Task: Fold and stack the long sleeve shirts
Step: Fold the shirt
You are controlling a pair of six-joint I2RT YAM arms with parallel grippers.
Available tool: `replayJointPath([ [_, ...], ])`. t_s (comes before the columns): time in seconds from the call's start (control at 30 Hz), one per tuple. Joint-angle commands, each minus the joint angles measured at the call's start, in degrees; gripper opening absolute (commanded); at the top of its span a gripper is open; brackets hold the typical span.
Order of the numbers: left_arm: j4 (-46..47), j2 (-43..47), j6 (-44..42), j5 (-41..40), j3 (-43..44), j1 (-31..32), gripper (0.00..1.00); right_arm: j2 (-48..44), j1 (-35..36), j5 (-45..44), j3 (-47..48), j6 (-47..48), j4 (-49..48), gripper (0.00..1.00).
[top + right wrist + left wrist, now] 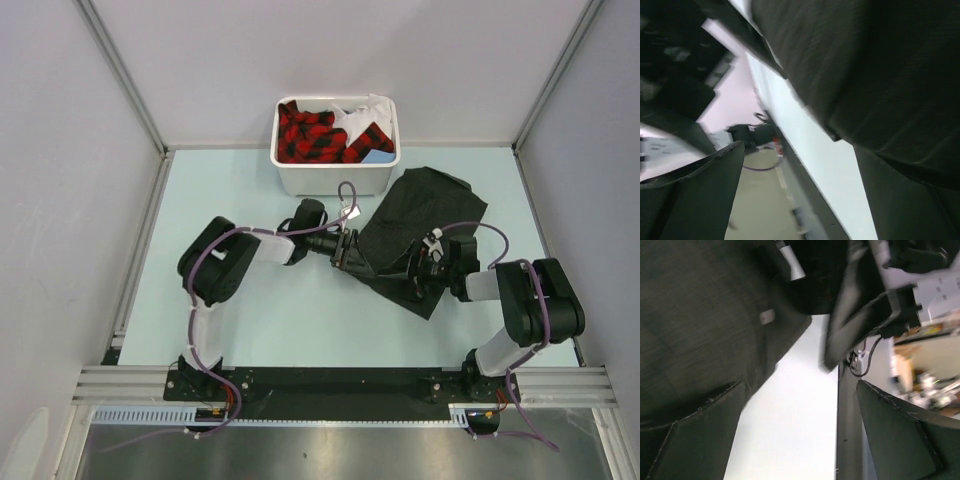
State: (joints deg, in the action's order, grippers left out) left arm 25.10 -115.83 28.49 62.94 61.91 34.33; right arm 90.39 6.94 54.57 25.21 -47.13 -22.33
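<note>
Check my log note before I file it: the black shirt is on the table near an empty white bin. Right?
Not quite. The white bin is not empty: the top external view shows red-and-black plaid clothes in it. The black shirt is on the table near it, as you wrote.

The shirt (430,210) is matt, finely striped woven cloth; bin (335,180) smooth white plastic; table (260,310) matt.

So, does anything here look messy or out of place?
The black shirt lies slanted on the table, but mostly flat. The white bin behind it holds a jumbled heap of red plaid cloth. Nothing looks spilled or torn.
</note>
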Motion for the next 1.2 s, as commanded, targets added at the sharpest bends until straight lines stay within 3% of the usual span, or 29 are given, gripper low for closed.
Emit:
replayJointPath([
  [0.0,5.30,-5.71,16.23,-3.25,-0.74,-2.50,1.00,4.44,-4.82,-1.91,-2.63,-2.72,-1.51,1.00],
  [0.13,1.35,-9.32,18.44,-7.48,-1.70,-5.67,0.99,5.15,-9.39,-0.87,-2.01,-1.13,4.90,1.00],
  [0.2,0.57,-8.80,18.62,-8.70,-3.46,-7.33,0.99,2.71,-12.54,1.15,-1.83,0.54,13.51,1.00],
  [0.27,0.13,-7.75,16.79,-8.01,-4.16,-8.13,1.00,0.24,-14.66,1.51,-0.52,6.34,24.71,1.00],
  [0.4,1.44,-0.02,10.81,-1.25,-2.85,-6.74,0.99,-6.09,-19.16,4.05,4.22,13.63,34.35,1.00],
  [0.53,1.87,2.72,9.21,1.22,1.80,-1.64,0.99,-10.05,-18.72,7.22,8.44,11.28,29.90,1.00],
  [0.77,14.97,-6.15,24.50,-0.88,8.92,4.69,0.99,-8.75,-17.75,4.68,7.31,5.75,22.95,1.00],
  [0.97,17.27,-16.26,30.40,-5.80,11.22,2.95,0.99,1.86,-20.37,0.02,4.32,9.24,18.72,1.00],
  [1.17,18.48,-19.52,34.60,-8.63,9.19,-1.97,0.99,5.50,-25.13,-5.08,6.86,18.82,28.81,1.00],
])
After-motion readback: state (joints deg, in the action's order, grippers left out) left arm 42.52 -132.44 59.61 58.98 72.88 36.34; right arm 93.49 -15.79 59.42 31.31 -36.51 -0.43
